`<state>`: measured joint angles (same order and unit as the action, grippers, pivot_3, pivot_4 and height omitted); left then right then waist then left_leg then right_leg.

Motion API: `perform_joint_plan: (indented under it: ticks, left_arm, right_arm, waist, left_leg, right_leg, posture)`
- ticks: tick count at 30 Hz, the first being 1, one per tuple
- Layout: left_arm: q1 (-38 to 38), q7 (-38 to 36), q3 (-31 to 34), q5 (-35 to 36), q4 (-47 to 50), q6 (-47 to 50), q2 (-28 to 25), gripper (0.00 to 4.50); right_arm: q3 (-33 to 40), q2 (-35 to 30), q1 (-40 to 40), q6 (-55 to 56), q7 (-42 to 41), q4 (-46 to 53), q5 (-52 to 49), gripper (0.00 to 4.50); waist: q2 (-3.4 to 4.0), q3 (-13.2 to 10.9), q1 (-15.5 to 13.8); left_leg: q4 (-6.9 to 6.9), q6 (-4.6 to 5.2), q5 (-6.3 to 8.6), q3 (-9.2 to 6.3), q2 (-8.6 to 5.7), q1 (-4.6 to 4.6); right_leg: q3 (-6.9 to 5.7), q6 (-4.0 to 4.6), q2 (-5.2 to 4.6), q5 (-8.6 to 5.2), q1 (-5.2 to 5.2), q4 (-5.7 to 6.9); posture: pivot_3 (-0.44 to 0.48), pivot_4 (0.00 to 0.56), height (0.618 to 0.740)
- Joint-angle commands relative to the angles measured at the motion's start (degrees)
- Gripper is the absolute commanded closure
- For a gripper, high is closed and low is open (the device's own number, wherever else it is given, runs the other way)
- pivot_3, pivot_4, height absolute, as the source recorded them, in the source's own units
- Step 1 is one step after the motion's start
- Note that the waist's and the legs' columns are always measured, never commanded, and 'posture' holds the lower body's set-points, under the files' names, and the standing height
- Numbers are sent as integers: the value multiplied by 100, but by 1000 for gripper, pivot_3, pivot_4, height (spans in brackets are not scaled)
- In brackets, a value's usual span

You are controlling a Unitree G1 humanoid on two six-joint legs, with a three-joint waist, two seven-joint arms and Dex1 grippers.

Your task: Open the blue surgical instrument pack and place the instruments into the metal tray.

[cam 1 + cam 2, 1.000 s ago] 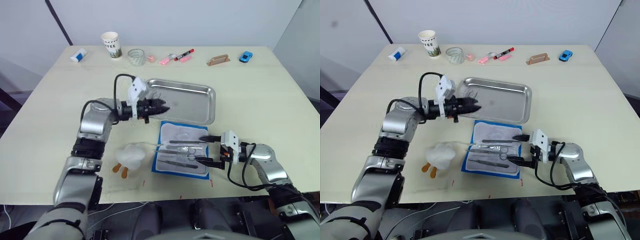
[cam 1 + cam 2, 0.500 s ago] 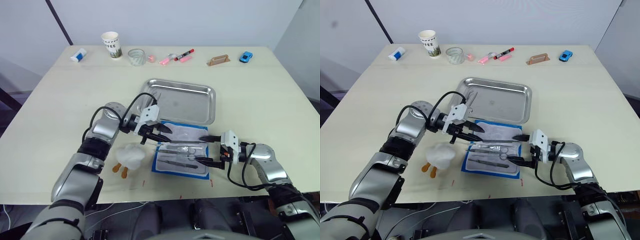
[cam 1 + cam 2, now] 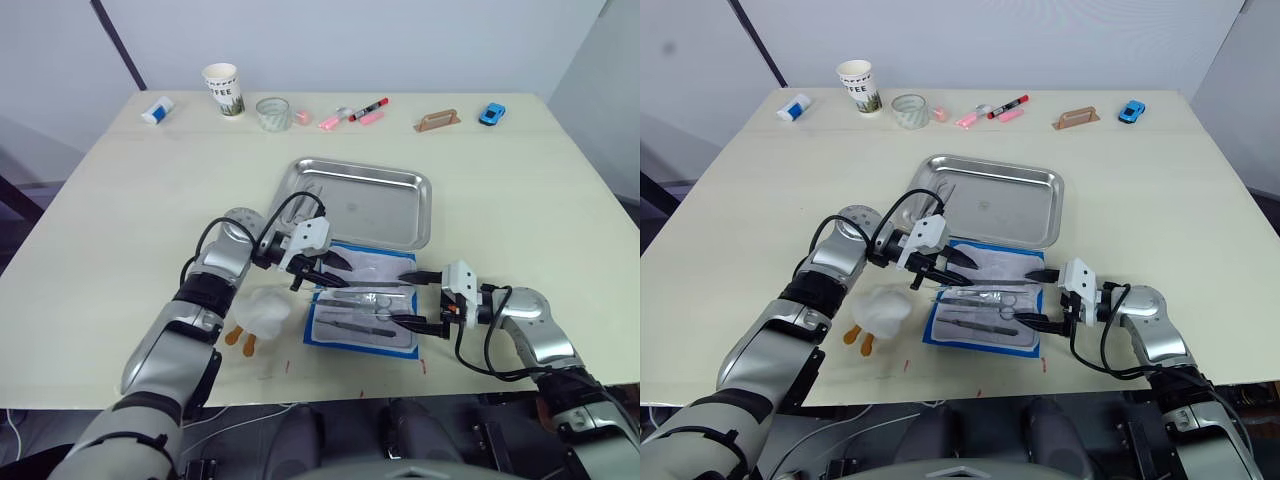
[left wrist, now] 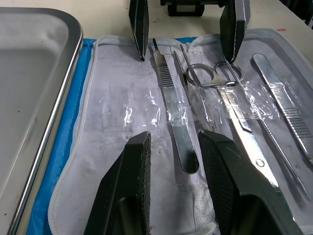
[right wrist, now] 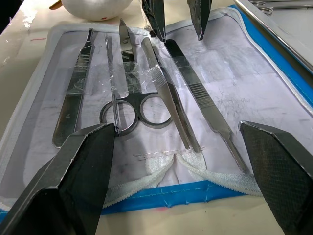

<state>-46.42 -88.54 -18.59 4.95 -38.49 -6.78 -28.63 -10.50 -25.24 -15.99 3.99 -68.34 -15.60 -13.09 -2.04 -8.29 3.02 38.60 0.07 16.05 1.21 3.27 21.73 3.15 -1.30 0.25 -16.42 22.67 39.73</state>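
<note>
Left tool point(image 4: 172, 147) astride taped instruments point(image 4: 177, 122)

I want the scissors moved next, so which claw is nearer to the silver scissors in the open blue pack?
Right. The right claw sits open just off the silver scissors' ring handles; the left claw hovers open beyond their tips.

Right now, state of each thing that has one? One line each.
blue surgical instrument pack: open, lying flat, lining up.
instruments: in the pack, under clear straps.
metal tray: holds one instrument at its near left end.
left claw: open, over the pack.
right claw: open wide, at the pack's edge.
paper cup: upright.
</note>
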Motion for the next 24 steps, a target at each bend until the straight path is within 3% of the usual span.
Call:
perform_joint_plan:
  ticks: [1,16,18,19,21,24]
  left_arm:
    - [35,-75,-16,-81,4,-153,26,2868]
    - [287,88,-30,-216,81,-137,193,2868]
    - [257,139,-25,-249,-3,-176,205,3638]
    - [237,172,-21,-271,-49,-193,206,4233]
    - [205,231,-7,-306,-112,-222,212,4484]
    - [170,272,25,-304,-160,-238,225,4484]
  right_arm:
    - [-286,-28,233,-236,81,-428,333,90]
    - [-284,-36,278,-263,106,-366,315,90]
    - [-287,-36,271,-268,105,-365,316,90]
    - [-289,-36,267,-268,103,-368,318,90]
    - [-292,-37,261,-269,100,-372,321,90]
    - [-298,-37,255,-273,95,-373,323,90]
  waist:
    - [0,0,0]
    - [-1,1,-42]
    - [-1,1,-43]
    - [-1,1,-42]
    - [-1,1,-42]
    - [-1,1,-46]
  left_leg:
    - [0,0,0,1,0,0]
    - [0,0,0,-1,0,-1]
    - [0,0,0,-1,0,-1]
    - [0,0,0,0,0,-1]
    - [-1,0,0,-1,0,-1]
    - [0,0,0,0,0,-1]
  right_leg:
    - [0,0,0,0,0,0]
    - [1,0,-1,0,0,0]
    - [2,0,-1,0,0,0]
    - [2,0,-1,0,0,0]
    - [2,0,1,0,0,-1]
    - [1,0,0,0,0,-1]
  posture:
    - [0,150,725]
    - [0,150,725]
    - [0,150,725]
    - [0,150,725]
    - [0,150,725]
    - [0,150,725]
